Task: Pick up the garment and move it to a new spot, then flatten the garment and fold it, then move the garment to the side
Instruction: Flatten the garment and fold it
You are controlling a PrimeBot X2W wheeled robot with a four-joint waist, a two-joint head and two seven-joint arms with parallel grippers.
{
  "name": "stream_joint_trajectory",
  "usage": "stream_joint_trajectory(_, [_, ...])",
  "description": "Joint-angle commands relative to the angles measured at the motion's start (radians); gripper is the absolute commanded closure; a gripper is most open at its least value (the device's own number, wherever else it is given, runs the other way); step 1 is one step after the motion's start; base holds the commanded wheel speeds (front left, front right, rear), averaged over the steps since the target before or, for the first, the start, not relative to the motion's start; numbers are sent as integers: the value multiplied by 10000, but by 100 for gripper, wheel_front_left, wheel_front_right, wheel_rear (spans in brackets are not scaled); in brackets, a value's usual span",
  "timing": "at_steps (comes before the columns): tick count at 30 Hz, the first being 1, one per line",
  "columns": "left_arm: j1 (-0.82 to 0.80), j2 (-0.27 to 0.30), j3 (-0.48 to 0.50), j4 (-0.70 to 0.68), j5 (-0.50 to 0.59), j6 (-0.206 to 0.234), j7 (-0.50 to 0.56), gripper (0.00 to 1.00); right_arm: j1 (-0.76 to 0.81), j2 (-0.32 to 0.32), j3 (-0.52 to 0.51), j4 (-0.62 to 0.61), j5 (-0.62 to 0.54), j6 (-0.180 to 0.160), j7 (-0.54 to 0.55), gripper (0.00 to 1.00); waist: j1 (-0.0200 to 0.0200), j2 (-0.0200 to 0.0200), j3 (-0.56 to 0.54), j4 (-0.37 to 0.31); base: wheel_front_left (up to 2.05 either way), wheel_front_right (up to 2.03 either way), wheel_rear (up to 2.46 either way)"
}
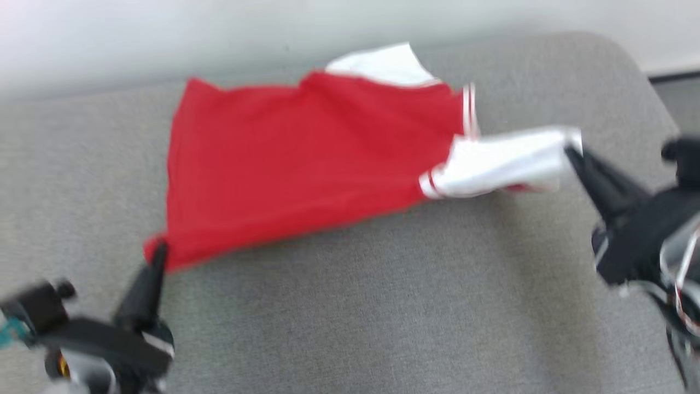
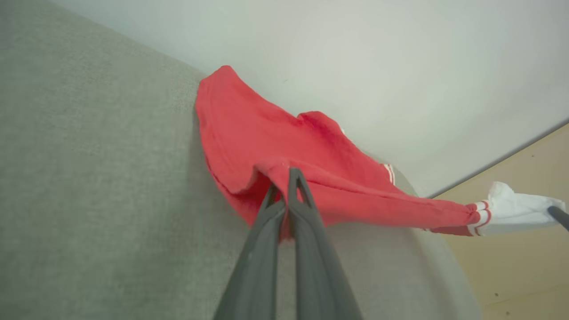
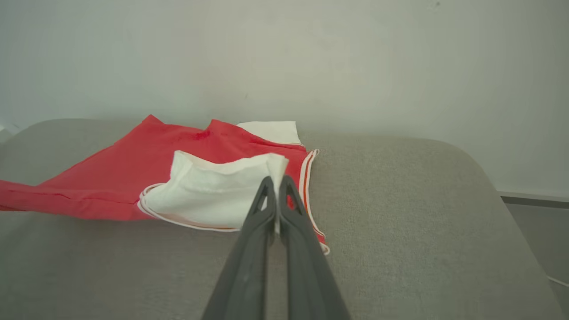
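Both arms are on the garment (image 1: pixel 306 158) here. The left gripper (image 1: pixel 158 256) is pinched tight on a red hem corner, and the right gripper (image 1: pixel 571 146) is clamped just as tight on the tip of a white sleeve (image 1: pixel 503 161). The red body lies ahead of both sets of fingers on the grey padded surface (image 1: pixel 383 317), its near edge lifted between the two pinches. That long axis runs straight from one gripper to the other, so neither arm is nearer: each owns an end. My read is that this is flattening, and the next move depends on pulling apart along that line.
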Motion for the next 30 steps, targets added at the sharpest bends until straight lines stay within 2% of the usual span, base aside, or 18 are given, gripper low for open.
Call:
stream_joint_trajectory(1, [468, 96, -154, -22, 210, 60, -4, 100, 711, 275, -273, -457, -153, -19, 607, 100, 4, 2, -500, 234, 0, 0, 0])
stream_joint_trajectory(9, [1593, -151, -658, 32, 358, 383, -21, 100, 2825, 1100, -1347, -1761, -659, -19, 2981, 100, 4, 2, -852, 298, 0, 0, 0])
stream_joint_trajectory(15, [2185, -237, -1224, 245, 896, 796, -76, 100, 4412, 1695, -2144, -2218, -1301, -19, 4813, 100, 4, 2, -1027, 428, 0, 0, 0])
stream_joint_trajectory(18, [2288, -182, -1416, 534, 1140, 993, -87, 100, 5014, 2041, -2330, -2314, -1531, -19, 5396, 100, 4, 2, -1084, 484, 0, 0, 0])
stream_joint_trajectory(25, [2622, 57, -1657, 949, 1244, 1406, 387, 100, 5654, 2335, -2099, -2229, -1542, -19, 5753, 100, 4, 2, -1118, 493, 0, 0, 0])
stream_joint_trajectory(30, [2603, 63, -1610, 726, 1091, 1244, 382, 100, 5317, 2083, -1875, -2393, -1408, -19, 5210, 100, 4, 2, -1037, 570, 0, 0, 0])
